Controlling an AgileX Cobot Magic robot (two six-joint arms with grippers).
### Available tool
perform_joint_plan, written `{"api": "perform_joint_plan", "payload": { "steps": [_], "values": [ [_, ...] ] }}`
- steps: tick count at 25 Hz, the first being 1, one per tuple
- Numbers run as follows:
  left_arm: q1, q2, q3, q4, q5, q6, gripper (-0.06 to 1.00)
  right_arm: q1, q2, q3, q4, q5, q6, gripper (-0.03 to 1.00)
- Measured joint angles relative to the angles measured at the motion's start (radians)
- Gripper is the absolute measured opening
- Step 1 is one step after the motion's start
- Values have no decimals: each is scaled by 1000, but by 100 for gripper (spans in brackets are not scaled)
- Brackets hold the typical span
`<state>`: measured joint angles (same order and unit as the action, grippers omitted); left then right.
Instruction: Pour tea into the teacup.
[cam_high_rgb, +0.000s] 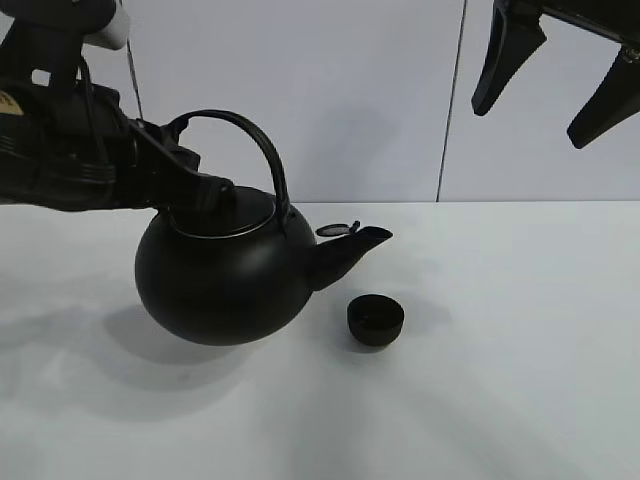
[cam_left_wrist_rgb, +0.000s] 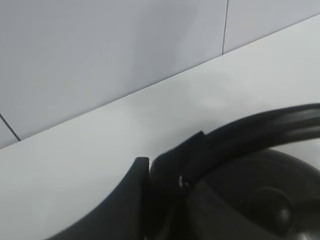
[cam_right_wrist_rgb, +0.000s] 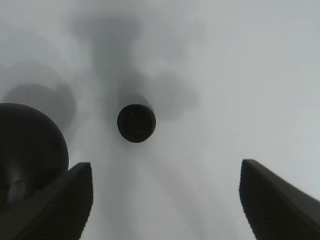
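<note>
**Teacup** (cam_high_rgb: 376, 320): small black handleless bowl, upright on the counter (cam_high_rgb: 520, 400), on the spout side of the kettle, near its belly but not touching; mouth open upward, contents too dark to read

**Kettle** (cam_high_rgb: 225, 285): round, black, with an arched handle (cam_high_rgb: 262, 140). The spout (cam_high_rgb: 352, 250) points toward the right arm's side, and in the high view its tip sits almost over the cup's rim. The long axis, from handle root to spout, runs across the counter past one side of the cup. Cannot tell whether the base rests on the counter or hangs just clear

**Left tool** (cam_high_rgb: 205, 190): clamped on the handle near its root by the lid; the nearer arm, and the one placed to pour. Judgement: tipping forward about the grip, with little sideways travel, should put the stream in the cup, though the small mouth leaves slim margin

**Right tool** (cam_high_rgb: 530, 120): fingers spread wide, empty, high over the cup and well apart from it

**Surface and room**: plain white matte counter; pale panelled wall (cam_high_rgb: 300, 90) behind
</note>
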<state>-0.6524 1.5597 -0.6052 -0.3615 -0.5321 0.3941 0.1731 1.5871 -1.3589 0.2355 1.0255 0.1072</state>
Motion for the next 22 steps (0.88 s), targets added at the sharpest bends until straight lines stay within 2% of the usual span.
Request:
{"api": "perform_joint_plan", "payload": {
  "steps": [8, 16, 22],
  "values": [
    [0, 49, -41, -35, 3, 72, 10, 0, 0, 0, 10, 0, 0, 56],
    [0, 159, -129, -51, 15, 87, 11, 0, 0, 0, 12, 1, 0, 56],
    [0, 161, -160, -59, 13, 182, 11, 0, 0, 0, 12, -1, 0, 56]
  ]
}}
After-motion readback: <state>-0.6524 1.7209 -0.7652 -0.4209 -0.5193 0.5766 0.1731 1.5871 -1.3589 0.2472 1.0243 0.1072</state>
